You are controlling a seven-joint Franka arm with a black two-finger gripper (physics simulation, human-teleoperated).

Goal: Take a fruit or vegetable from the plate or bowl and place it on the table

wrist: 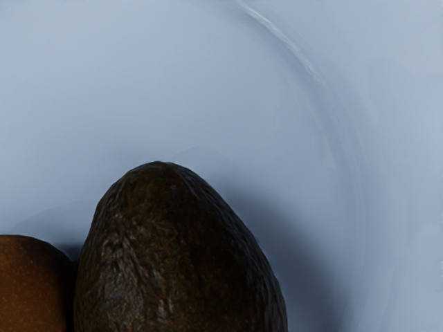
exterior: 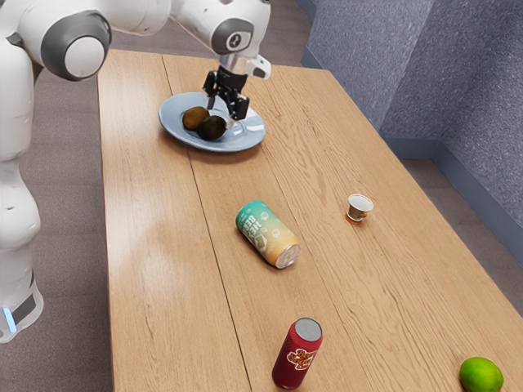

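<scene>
Nearest, at the exterior view's lower right, a round, bright green lime (exterior: 481,376) sits on the pale wooden surface (exterior: 155,310). A dark red metal can (exterior: 297,354) stands upright nearby. Farther back, a teal-and-yellow metal can (exterior: 265,233) lies on its side, with a small white-rimmed cup (exterior: 359,207) well apart from it. That can could roll if the arm or a lowered fruit bumps it; bare wood close to the plate looks the safer spot for setting down.

Farther off, a wide, shallow blue-grey plate (exterior: 253,140) holds a dark, rough-skinned, egg-shaped avocado (exterior: 212,128), probably the piece to lift. Right beside it lies a smooth, brown, rounded fruit (exterior: 194,118). With so little room between the two, a finger coming down could land on the brown fruit or push it away. A grip too high on the avocado's curved, tapering body could let it slip out, and a fingertip catching the plate could tilt or drag it.

The black two-finger hand (exterior: 221,116) is low over the plate, its fingers parted at the avocado. It appears to hold nothing; whether either finger touches the skin cannot be told. The avocado rests on the plate.
</scene>
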